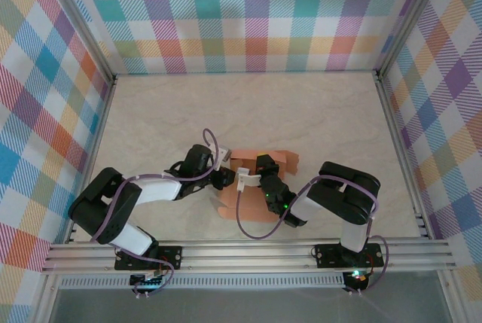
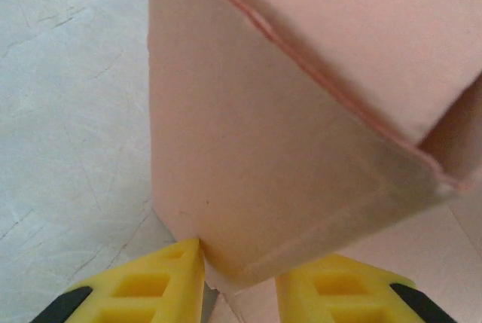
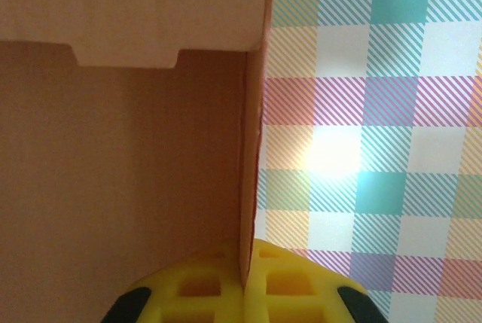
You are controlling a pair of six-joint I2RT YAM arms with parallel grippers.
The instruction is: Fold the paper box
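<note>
Near the middle of the pale marbled table, a little toward the arms' side: the paper box, salmon-orange card, partly folded, with some panels raised and rounded flaps poking out at the far right. Sits between the two arms, with the left gripper reaching in from the left and the right gripper from the right, both close together over the card.

From the left wrist: left gripper spread apart, yellow fingers to either side of a lower corner of the paper box. Finger at the picture's left just touching the card's edge, the other apart from it, so no clamp. Above that corner, one panel standing up from the table and a second panel folded over it at a slant, with a raw edge running diagonally down to the right.

From the right wrist: right gripper pinched tight on the thin edge of an upright panel of the paper box, yellow fingers pressed to both faces. Left of that edge, the shaded inside of the box, with a notched flap across the top. Right of it, the plaid wall with a bright glare spot.
</note>
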